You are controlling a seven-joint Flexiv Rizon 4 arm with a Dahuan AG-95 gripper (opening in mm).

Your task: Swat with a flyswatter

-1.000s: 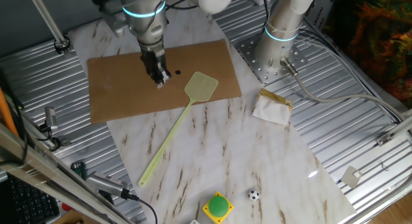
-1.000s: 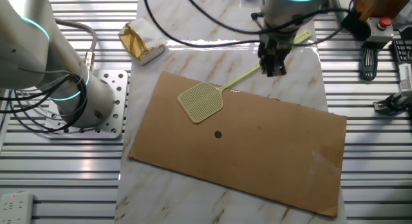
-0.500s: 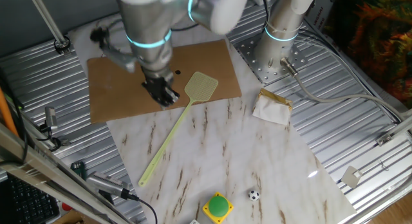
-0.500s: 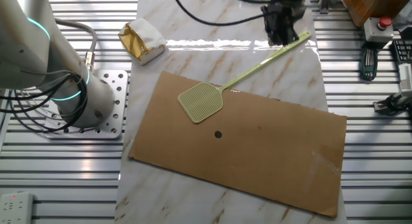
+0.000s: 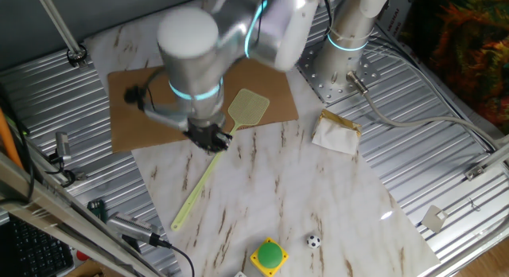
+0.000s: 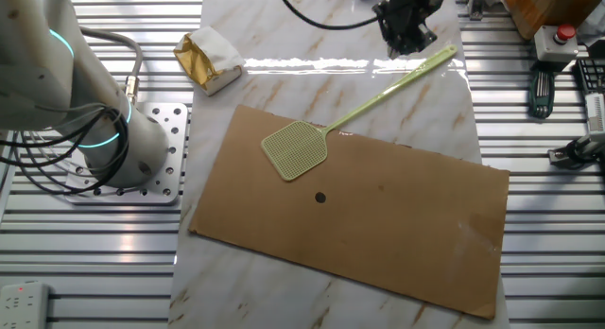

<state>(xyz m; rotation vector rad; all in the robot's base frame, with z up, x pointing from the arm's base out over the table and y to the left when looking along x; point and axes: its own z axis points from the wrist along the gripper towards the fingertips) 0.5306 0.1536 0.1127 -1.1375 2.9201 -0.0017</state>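
The pale yellow-green flyswatter (image 5: 248, 107) lies flat. Its mesh head rests on the brown cardboard sheet (image 5: 127, 122) and its long handle (image 5: 195, 196) runs out over the marble table. In the other fixed view the head (image 6: 295, 149) is near the sheet's (image 6: 406, 220) far edge and the handle (image 6: 397, 80) points to the upper right. My gripper (image 5: 209, 139) hangs well above the handle. In the other fixed view the gripper (image 6: 406, 34) is beside the handle's end part. The fingers are dark and blurred, and I cannot make out their gap.
A small black dot (image 6: 319, 198) marks the cardboard. A gold and white packet (image 5: 336, 132) lies right of the sheet. A green button on a yellow box (image 5: 269, 255) and a tiny ball (image 5: 313, 242) sit at the front. A second arm's base (image 5: 343, 50) stands at the back.
The arm has swung from above the cardboard, left of the swatter head, to above the handle. The flyswatter has not moved.
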